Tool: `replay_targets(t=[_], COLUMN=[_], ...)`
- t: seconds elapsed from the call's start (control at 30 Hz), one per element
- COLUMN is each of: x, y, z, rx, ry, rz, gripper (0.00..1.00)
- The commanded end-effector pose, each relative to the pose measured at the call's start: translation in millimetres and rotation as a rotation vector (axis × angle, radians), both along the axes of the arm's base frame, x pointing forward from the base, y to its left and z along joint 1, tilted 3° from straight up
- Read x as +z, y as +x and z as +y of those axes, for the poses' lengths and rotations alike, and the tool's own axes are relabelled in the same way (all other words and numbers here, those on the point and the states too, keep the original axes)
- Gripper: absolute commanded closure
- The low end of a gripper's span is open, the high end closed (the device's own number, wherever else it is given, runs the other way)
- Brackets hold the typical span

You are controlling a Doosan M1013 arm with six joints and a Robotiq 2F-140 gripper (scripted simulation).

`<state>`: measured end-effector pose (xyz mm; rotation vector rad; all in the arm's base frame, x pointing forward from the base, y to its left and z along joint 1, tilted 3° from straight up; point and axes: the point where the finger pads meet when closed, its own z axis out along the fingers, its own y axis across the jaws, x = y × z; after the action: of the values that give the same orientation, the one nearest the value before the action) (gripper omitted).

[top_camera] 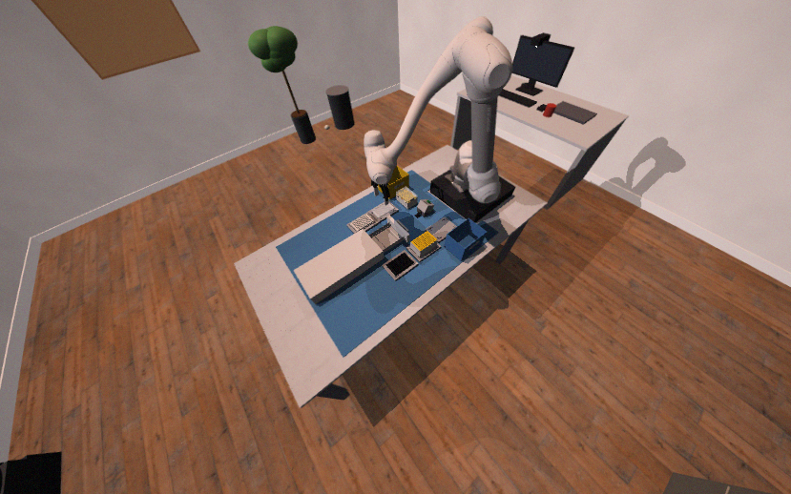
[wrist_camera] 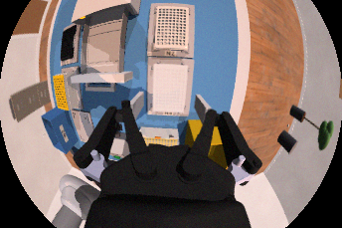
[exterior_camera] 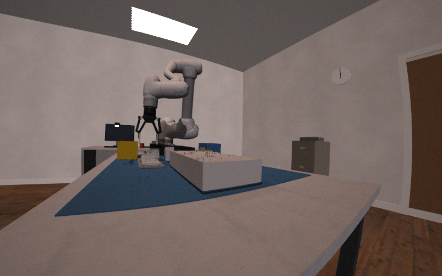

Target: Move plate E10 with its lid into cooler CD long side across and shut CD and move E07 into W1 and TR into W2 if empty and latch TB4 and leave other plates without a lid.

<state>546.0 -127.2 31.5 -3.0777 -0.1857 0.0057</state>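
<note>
My gripper (top_camera: 385,195) hangs open and empty above the far end of the blue mat, well clear of the labware; it also shows in the side view (exterior_camera: 149,131). In the wrist view the open fingers frame a plain white plate (wrist_camera: 169,87) in its nest, with a plate with a grid of wells (wrist_camera: 171,28) beyond it. The same two plates show from above, plain (top_camera: 382,213) and gridded (top_camera: 361,222). The yellow bin W1 (top_camera: 397,180) stands just behind the gripper. The tip box TB4 (top_camera: 405,196) sits beside it.
The long white cooler CD (top_camera: 338,264) lies mid-mat with its drawer (top_camera: 390,236) pulled out. A yellow tip rack (top_camera: 423,242), the blue bin W2 (top_camera: 465,238), a dark framed nest (top_camera: 399,264) and the robot base (top_camera: 471,195) stand to the right.
</note>
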Motion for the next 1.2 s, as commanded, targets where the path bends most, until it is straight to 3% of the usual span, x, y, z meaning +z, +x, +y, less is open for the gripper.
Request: replay_targets(t=[0.0,1.17], x=[-4.7,-45.9], y=[0.0,-0.3], z=[0.3,2.7], rx=[0.000,0.000], ry=[0.000,0.000], rz=[0.000,0.000], gripper=[0.34,0.34])
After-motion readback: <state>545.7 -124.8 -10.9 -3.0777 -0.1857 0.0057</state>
